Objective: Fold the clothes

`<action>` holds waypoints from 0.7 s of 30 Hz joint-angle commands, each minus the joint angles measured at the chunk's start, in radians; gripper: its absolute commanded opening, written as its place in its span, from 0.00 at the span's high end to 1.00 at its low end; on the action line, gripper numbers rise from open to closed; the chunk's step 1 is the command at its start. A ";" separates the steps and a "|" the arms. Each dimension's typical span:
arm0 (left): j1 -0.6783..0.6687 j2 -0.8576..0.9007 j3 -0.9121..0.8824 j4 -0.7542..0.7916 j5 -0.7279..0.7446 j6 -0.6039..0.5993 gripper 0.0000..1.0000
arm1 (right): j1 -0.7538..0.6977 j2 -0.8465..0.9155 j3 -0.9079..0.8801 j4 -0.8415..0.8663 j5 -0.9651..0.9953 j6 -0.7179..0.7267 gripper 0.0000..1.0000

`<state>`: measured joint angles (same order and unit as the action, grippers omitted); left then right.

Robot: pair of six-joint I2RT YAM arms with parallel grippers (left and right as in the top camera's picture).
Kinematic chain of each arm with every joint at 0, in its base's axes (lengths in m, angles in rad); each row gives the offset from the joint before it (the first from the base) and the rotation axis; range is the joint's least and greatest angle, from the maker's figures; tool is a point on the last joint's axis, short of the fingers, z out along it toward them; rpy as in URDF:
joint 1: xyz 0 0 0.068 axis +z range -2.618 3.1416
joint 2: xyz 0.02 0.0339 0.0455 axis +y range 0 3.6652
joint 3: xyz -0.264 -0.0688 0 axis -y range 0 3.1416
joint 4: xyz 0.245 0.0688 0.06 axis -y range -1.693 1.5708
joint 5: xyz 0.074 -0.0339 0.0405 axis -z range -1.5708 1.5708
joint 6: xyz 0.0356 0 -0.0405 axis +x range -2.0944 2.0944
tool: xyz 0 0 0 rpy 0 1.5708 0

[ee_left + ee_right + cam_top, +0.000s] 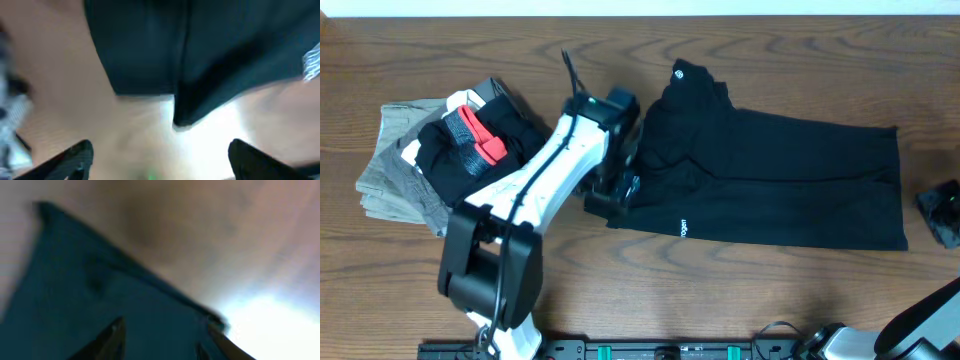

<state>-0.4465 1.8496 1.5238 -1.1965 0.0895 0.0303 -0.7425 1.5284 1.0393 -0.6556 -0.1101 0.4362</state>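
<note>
The clothes, a black T-shirt (770, 180) with a small white logo (684, 228), lie folded into a long strip across the middle and right of the table. My left gripper (610, 195) hangs over the shirt's left end. In the left wrist view its gripper (160, 160) is wide open above bare wood, with the black fabric (150, 45) just beyond and nothing between the fingers. My right gripper (942, 212) sits just past the shirt's right edge. In the blurred right wrist view that gripper (165, 340) is open over a corner of the shirt (75, 290).
At the left, a pile of folded gray and white garments (395, 165) lies with a smaller black piece on top bearing a red patch (480, 135). The left arm's white link (535, 180) crosses beside the pile. The arms' base rail (650, 350) lines the front edge.
</note>
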 commanded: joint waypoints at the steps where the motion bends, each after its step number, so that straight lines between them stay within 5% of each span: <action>1: 0.005 -0.034 0.115 0.067 0.029 0.071 0.11 | 0.023 -0.023 0.063 -0.006 -0.344 -0.079 0.57; 6: 0.014 0.063 0.290 0.144 0.156 0.134 0.11 | 0.101 -0.023 0.100 -0.048 -0.446 -0.214 0.55; 14: 0.040 0.410 0.663 0.151 0.188 0.158 0.11 | 0.169 -0.023 0.102 -0.092 -0.440 -0.217 0.51; 21: 0.053 0.586 0.780 0.443 0.187 0.160 0.09 | 0.167 -0.023 0.102 -0.187 -0.366 -0.217 0.52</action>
<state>-0.4034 2.4191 2.2570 -0.8169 0.2615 0.1719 -0.5785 1.5208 1.1206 -0.8204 -0.5087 0.2367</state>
